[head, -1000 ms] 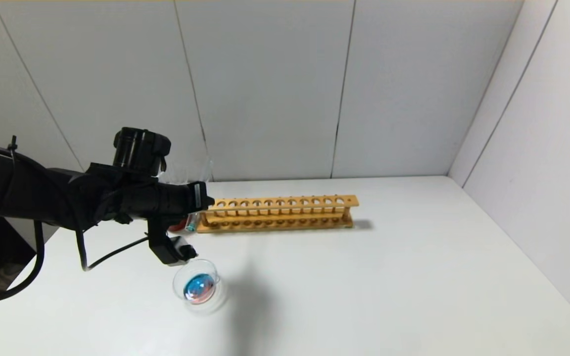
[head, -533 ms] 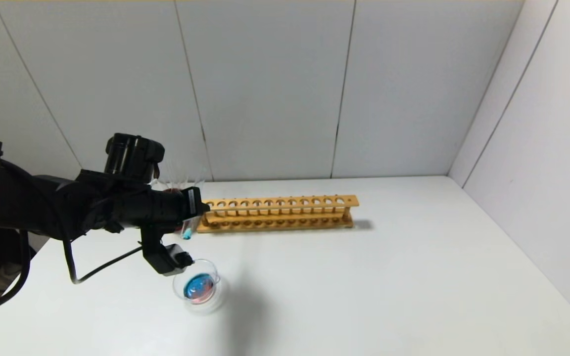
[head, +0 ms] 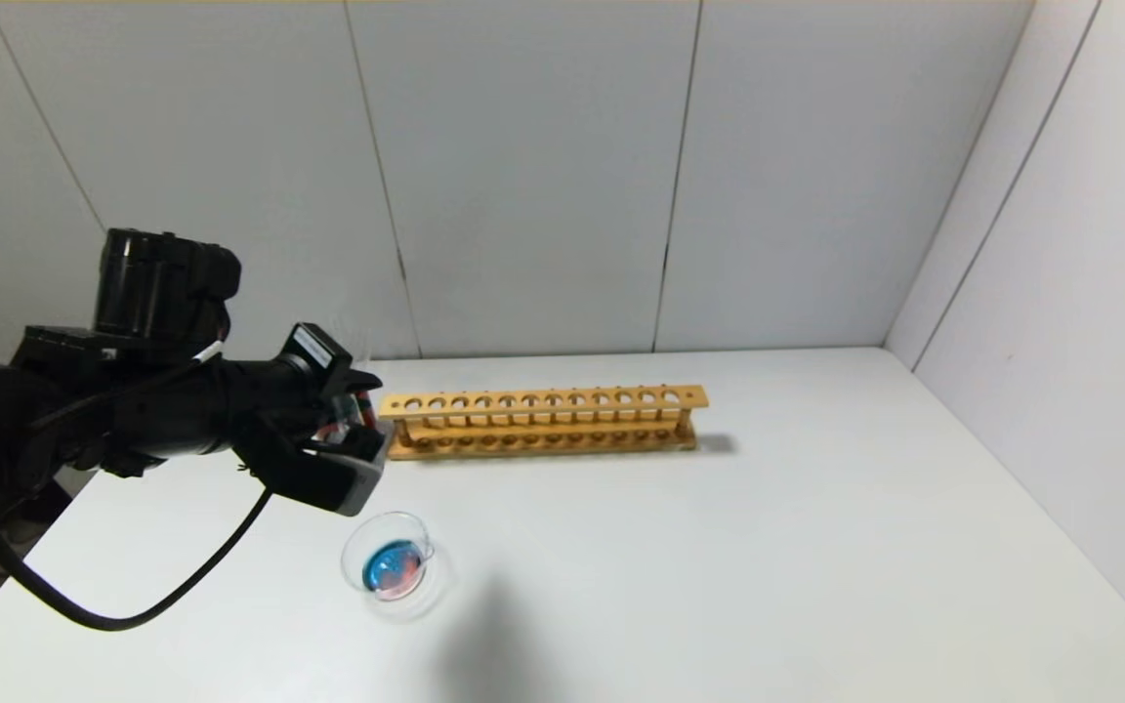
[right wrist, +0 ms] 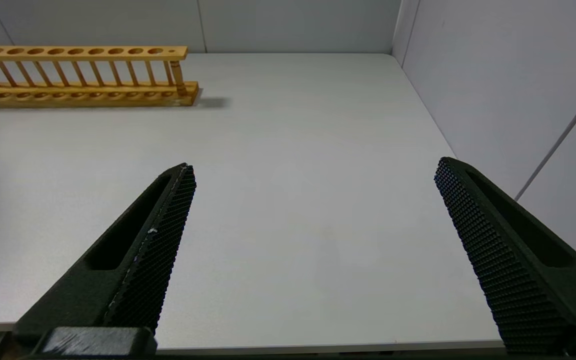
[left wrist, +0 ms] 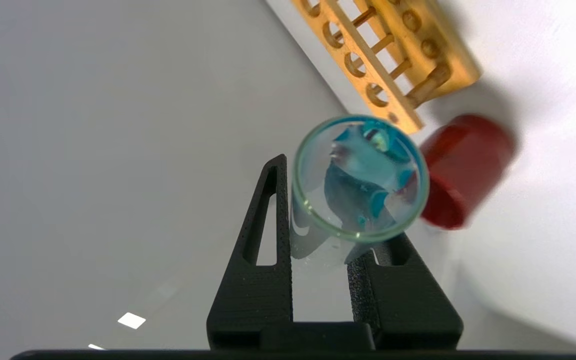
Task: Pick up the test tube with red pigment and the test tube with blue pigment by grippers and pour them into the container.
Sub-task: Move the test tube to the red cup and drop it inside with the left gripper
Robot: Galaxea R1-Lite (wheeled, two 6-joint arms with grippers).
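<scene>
Since a second ago the left gripper (head: 353, 430) has swung back and up from over the container (head: 389, 566), and the wrist has rolled so that its camera housing now sits higher and farther to the robot's left. Its jaws are clamped on the test tube with blue pigment (left wrist: 360, 177), seen mouth-on in the left wrist view, the glass smeared inside with teal-blue residue. In the head view the tube is mostly hidden by the fingers, near the left end of the wooden rack (head: 543, 422).

The container rests on the white table (head: 719, 566) in front of the rack's left end, near and below the left gripper; blue liquid with a reddish patch pools in its bottom. A dark red cup (left wrist: 463, 175) stands just beside the rack's left end, behind the tube in the left wrist view. The test tube with red pigment cannot be made out.

The right gripper (right wrist: 313, 215) hangs over the table's right part, well apart from the rack, jaws wide apart and holding nothing.
</scene>
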